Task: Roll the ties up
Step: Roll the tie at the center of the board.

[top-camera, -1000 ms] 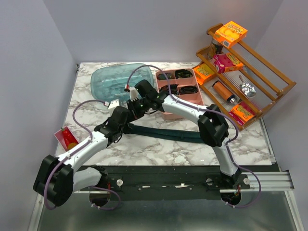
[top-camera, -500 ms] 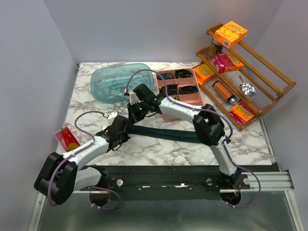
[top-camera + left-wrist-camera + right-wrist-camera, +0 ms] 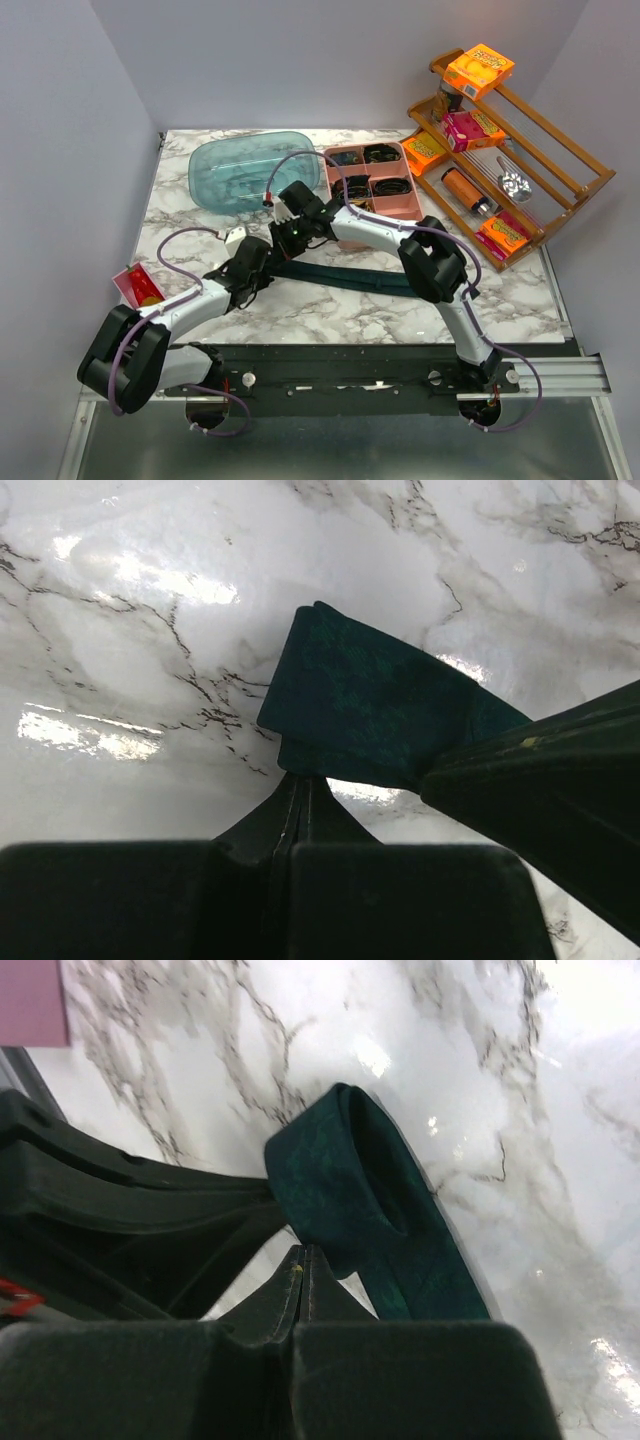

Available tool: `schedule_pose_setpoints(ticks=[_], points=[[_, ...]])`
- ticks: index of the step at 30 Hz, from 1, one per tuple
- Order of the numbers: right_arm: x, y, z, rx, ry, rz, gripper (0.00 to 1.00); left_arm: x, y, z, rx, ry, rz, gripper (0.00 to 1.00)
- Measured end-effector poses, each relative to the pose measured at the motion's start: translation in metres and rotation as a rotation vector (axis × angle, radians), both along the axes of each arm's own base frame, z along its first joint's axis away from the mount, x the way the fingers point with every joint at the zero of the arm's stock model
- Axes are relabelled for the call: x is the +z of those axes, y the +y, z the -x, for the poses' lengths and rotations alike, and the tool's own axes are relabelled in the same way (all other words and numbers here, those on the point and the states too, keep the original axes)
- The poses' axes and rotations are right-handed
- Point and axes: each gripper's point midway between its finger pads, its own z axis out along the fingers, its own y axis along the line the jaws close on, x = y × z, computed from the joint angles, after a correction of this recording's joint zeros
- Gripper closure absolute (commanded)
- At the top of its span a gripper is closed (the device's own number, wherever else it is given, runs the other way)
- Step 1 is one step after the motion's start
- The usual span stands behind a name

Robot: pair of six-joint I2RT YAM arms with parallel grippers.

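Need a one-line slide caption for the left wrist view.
Left gripper, shut, tip against the folded end of the dark teal tie on the marble table.

A lab booth: bare walls (image 3: pixel 300 60) enclosing a marble table (image 3: pixel 340 310).

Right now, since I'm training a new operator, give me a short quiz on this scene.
1. True or false: the dark teal fabric necktie lies completely flat along the white marble table.
2. Where do the small dark coiled ties sit? A) in the pink compartment tray B) in the clear blue-green plastic tub C) on the brown wooden rack
3. Fill in: at the necktie's folded end, the left pincer and the right pincer are both ____.

Key:
1. False: its left end is turned over into a loop.
2. A
3. shut
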Motion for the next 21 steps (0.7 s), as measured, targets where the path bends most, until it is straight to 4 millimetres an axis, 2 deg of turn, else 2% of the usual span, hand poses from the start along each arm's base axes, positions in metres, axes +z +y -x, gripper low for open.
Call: schedule_pose_setpoints(ticks=[7, 21], points=[[-0.018, -0.012, 0.006, -0.007, 0.017, 0.053, 0.96, 0.006, 0.002, -0.009, 0.021, -0.038, 0.015, 1.0], [-0.021, -0.014, 0.002, -0.023, 0.001, 0.07, 0.96, 0.009, -0.002, -0.022, 0.026, -0.08, 0.035, 1.0]])
